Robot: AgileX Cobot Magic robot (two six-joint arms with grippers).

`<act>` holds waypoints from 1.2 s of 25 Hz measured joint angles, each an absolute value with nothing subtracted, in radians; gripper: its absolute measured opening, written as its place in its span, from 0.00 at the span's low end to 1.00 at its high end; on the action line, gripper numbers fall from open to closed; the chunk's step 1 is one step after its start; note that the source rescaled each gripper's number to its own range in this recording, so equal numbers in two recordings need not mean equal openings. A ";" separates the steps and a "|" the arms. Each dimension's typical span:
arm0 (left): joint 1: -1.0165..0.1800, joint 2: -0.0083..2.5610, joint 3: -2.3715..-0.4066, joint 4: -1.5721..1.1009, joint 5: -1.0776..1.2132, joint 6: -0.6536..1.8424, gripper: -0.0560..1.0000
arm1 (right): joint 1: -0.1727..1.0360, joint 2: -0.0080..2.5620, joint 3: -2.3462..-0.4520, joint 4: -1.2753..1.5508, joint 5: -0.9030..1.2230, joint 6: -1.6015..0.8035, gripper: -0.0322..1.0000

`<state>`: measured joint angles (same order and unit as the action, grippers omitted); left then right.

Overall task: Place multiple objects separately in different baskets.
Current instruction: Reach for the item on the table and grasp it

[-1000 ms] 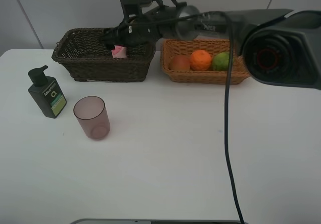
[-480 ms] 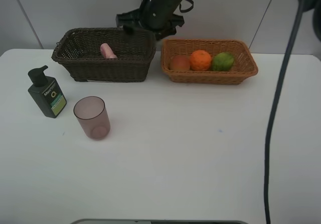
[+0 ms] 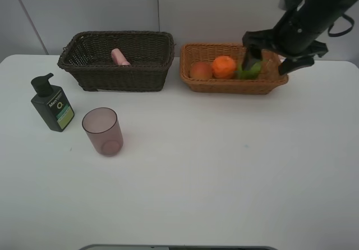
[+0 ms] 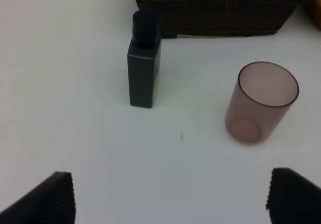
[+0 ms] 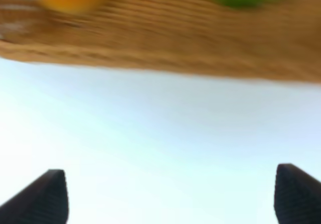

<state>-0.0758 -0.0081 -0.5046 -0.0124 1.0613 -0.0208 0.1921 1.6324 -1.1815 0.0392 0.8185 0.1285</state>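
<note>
A white table [image 3: 196, 183] stands before a pale grey wall [image 3: 84, 3], and the two baskets sit side by side along its far edge.

The pink squeeze tube [image 3: 118, 56] lies inside the dark brown basket [image 3: 112, 76], on the left in the high view. The light tan basket [image 3: 235, 86] just to its right holds three fruits in a row: the red-orange fruit [image 3: 200, 70], the orange [image 3: 224, 66] touching it, and the lime [image 3: 252, 70], partly hidden behind a gripper finger. Two task items are outside the baskets. The dark green pump bottle [image 3: 52, 104] stands upright on the table in front of the dark basket's left end. The mauve cup [image 3: 102, 131] stands upright near it, mouth up, a little closer to the camera.

The right gripper [image 3: 273, 59] hangs over the right end of the tan basket with its jaws spread wide and nothing between them. One finger is in front of the lime and the other is past the basket's right corner. Its wrist view is blurred and shows only the basket wall and fruit colours above bare table.

The left gripper [image 4: 173, 199] is also spread wide and empty. It looks across the table at the bottle, the cup and the dark basket beyond them.
</note>
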 joint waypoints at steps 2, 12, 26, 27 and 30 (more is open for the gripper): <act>-0.076 -0.008 -0.505 -0.012 1.061 -0.021 1.00 | 0.133 1.521 -1.097 0.014 0.826 0.126 0.79; -0.076 -0.008 -0.505 -0.012 1.061 -0.021 1.00 | 0.143 0.962 -0.831 -0.025 0.918 0.126 0.79; -0.076 -0.008 -0.505 -0.012 1.061 -0.021 1.00 | 0.163 0.307 -0.570 -0.027 0.937 0.126 0.79; -0.076 -0.008 -0.505 -0.012 1.061 -0.021 1.00 | 0.163 0.279 -0.569 -0.027 0.937 0.126 0.79; -0.076 -0.008 -0.505 -0.012 1.061 -0.021 1.00 | 0.163 0.220 -0.568 -0.028 0.937 0.126 0.79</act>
